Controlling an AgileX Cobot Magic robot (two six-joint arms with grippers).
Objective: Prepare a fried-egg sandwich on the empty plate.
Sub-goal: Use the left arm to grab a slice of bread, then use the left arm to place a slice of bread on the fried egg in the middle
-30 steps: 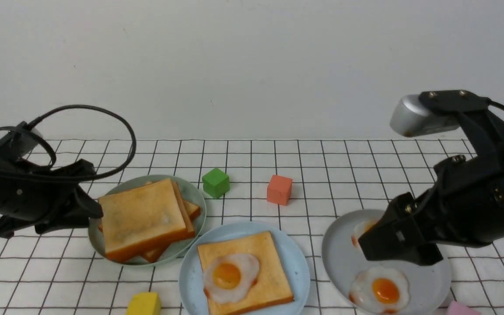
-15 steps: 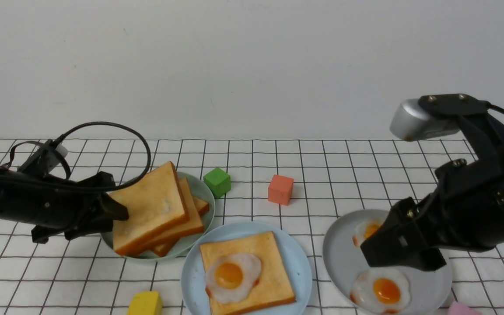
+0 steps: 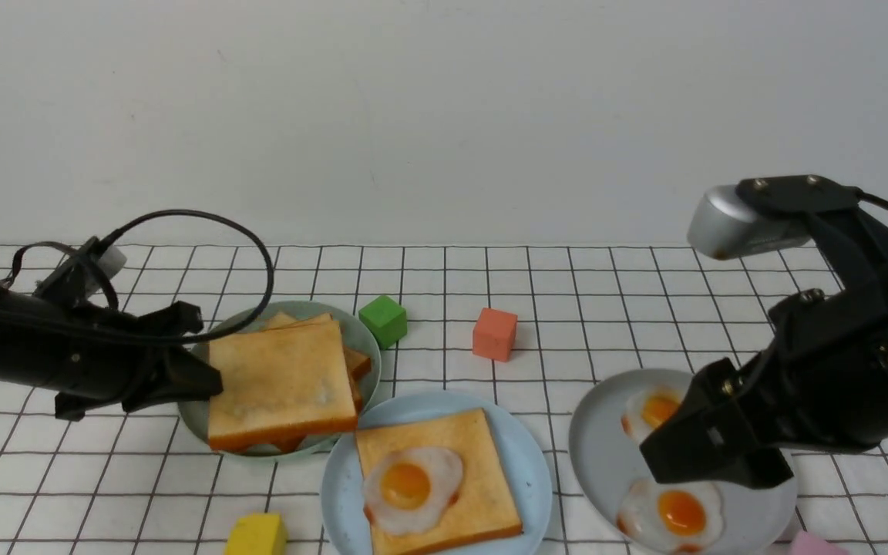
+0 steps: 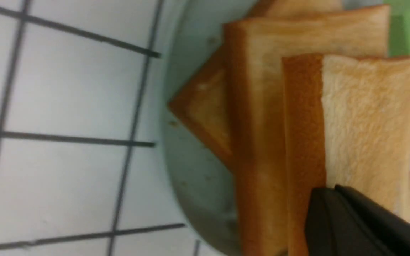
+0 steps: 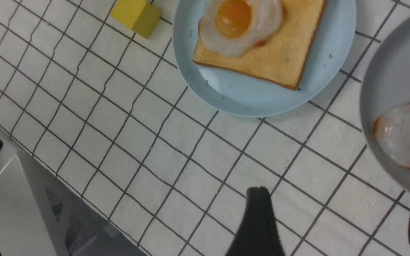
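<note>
**Toast slice now level in the left pincer's grip**

Nearest the camera, the yellow block [image 3: 255, 534] and the pink block [image 3: 814, 546] lie where they lay a second ago. The fried-egg sandwich [image 3: 436, 482] is unchanged too: one toast slice topped with an egg, uncovered, on the light-blue plate [image 3: 529, 462]. To its right, the right pincer [image 3: 691, 462] hangs over the grey plate [image 3: 606, 455], a shade lower than before. Its fingers are spread wide with nothing between them. More of the farther egg [image 3: 656, 408] on that plate now shows.

The real change is farther back on the left. A second ago the top toast slice [image 3: 282, 381] lay flat on its stack on the pale green plate [image 3: 194, 420], with the left pincer [image 3: 209, 379] just at its left edge. Half a second ago the slice was tipped up steeply. Now it is level again, and the pincer is clenched on its left edge, holding it over the remaining slices. Whether it is clear of them I cannot tell. Beyond, the green cube [image 3: 382, 321] and the red cube [image 3: 494, 334] have not moved.

The sandwich and its plate lie to the right of the left pincer and nearer the camera, apart from its tips. From the right pincer they lie to the left, with a strip of table between the two plates.
</note>
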